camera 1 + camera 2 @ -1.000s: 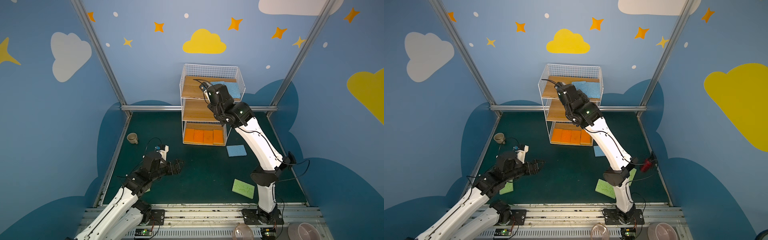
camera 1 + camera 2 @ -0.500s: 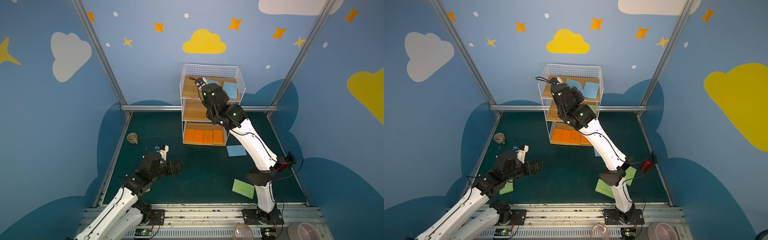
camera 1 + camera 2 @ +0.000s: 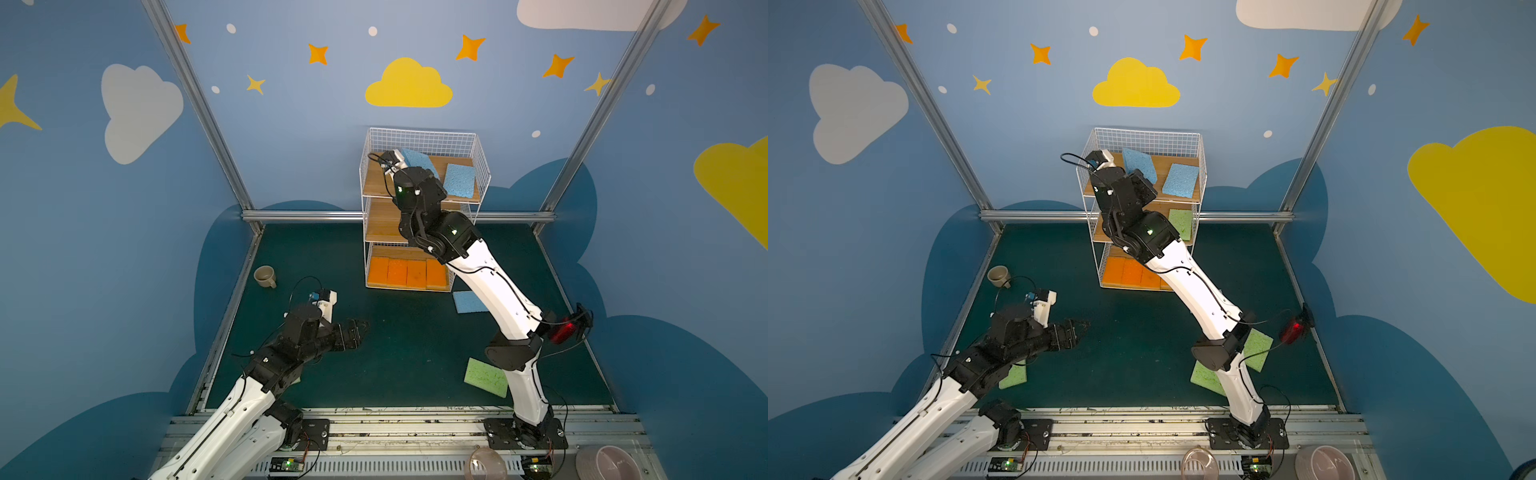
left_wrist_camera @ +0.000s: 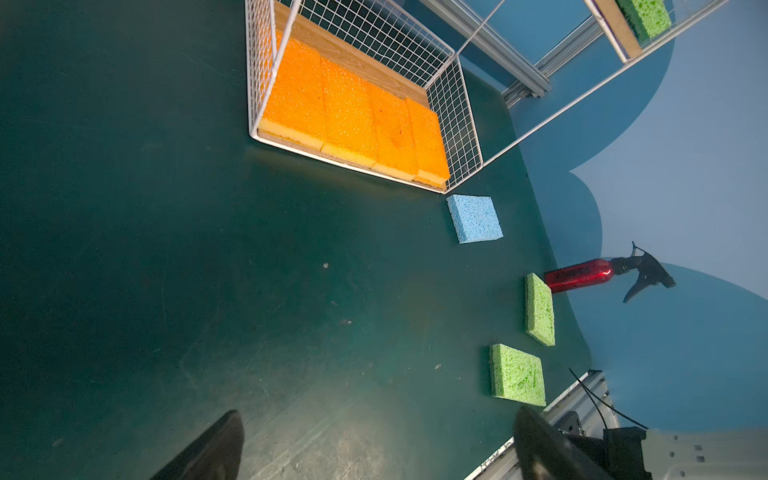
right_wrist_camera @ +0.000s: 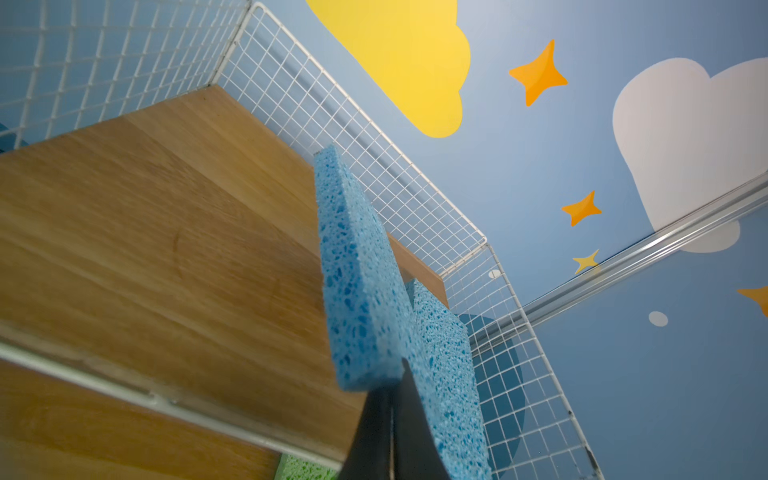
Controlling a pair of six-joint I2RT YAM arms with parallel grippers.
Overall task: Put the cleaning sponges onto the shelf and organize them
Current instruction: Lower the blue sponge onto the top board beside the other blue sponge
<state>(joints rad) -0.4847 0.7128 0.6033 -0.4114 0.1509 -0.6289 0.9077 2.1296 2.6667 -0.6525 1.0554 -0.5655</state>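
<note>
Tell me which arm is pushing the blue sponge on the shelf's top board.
Right. The right gripper is shut and empty, pushing against the blue sponge over the top board; the left gripper hangs open and empty above the mat, away from the shelf.

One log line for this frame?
right end effector: shut, empty, pushing against blue sponge, above shelf top tier | left end effector: open, empty

In the top left view my right arm (image 3: 490,282) covers a bit of the blue floor sponge (image 3: 465,302) and most of the middle board (image 3: 380,222) of the shelf (image 3: 419,139). Under my left arm (image 3: 984,361) a green sponge (image 3: 1015,377) barely peeks out. Right wrist view: a green sliver (image 5: 303,471), probably a sponge, runs off the edge.
</note>
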